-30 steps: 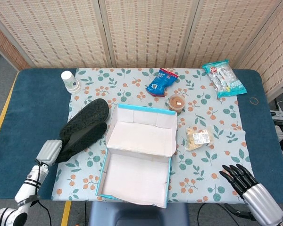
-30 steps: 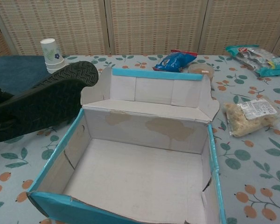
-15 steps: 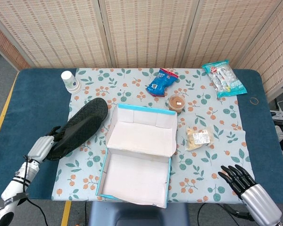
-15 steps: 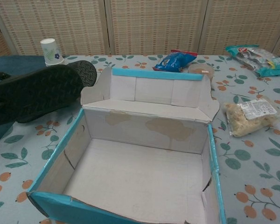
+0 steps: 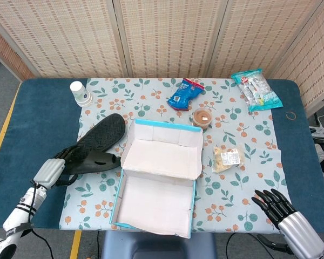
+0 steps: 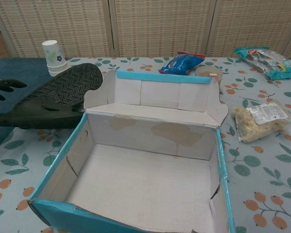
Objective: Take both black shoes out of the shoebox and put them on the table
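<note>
A stack of paper cups (image 5: pixel 81 93) is standing at the far left edge of the floral cloth (image 5: pixel 243 178) that is covering the middle of my blue tabletop (image 5: pixel 35 124). Along the far side, a blue snack bag (image 5: pixel 183 93) is lying just beside a small round lidded tub (image 5: pixel 202 117), and a teal packet (image 5: pixel 256 89) is resting at the far right corner. A clear bag of pale snacks (image 5: pixel 228 157) is lying nearer me, while woven screens (image 5: pixel 167 32) are standing behind it all.
</note>
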Controlling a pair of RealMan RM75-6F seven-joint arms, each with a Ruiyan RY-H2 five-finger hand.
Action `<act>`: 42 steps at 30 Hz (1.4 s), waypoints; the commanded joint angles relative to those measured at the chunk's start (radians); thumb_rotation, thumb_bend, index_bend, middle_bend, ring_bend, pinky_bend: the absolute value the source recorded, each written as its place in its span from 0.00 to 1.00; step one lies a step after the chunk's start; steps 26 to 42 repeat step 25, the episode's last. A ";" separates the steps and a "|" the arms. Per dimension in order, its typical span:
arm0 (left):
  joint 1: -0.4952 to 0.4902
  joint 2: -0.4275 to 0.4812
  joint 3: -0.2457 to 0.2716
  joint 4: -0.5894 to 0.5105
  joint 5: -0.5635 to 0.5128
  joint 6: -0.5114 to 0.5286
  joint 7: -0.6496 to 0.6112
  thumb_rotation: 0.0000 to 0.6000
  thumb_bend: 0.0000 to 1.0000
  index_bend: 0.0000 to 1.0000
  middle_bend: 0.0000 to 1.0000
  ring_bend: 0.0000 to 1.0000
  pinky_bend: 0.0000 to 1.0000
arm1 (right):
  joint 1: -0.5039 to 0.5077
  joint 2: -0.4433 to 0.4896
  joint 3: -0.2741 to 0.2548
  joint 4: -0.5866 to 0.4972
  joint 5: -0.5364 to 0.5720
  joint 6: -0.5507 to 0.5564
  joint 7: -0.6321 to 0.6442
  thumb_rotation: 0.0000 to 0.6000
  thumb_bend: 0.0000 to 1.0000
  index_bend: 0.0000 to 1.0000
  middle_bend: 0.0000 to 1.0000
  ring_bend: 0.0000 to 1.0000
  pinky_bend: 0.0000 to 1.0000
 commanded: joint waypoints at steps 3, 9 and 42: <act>0.041 0.047 0.029 -0.052 0.103 0.109 -0.079 1.00 0.39 0.00 0.00 0.00 0.14 | -0.001 0.000 0.000 -0.001 -0.001 0.001 -0.002 0.86 0.17 0.00 0.00 0.00 0.00; 0.097 0.138 0.085 -0.130 0.213 0.226 -0.148 1.00 0.40 0.00 0.00 0.00 0.14 | -0.006 -0.001 0.000 0.000 -0.004 0.008 -0.008 0.86 0.17 0.00 0.00 0.00 0.00; 0.418 0.027 0.160 0.023 0.380 0.699 0.261 1.00 0.41 0.00 0.00 0.00 0.08 | -0.060 -0.057 0.071 -0.030 0.114 0.022 -0.192 0.85 0.17 0.00 0.00 0.00 0.00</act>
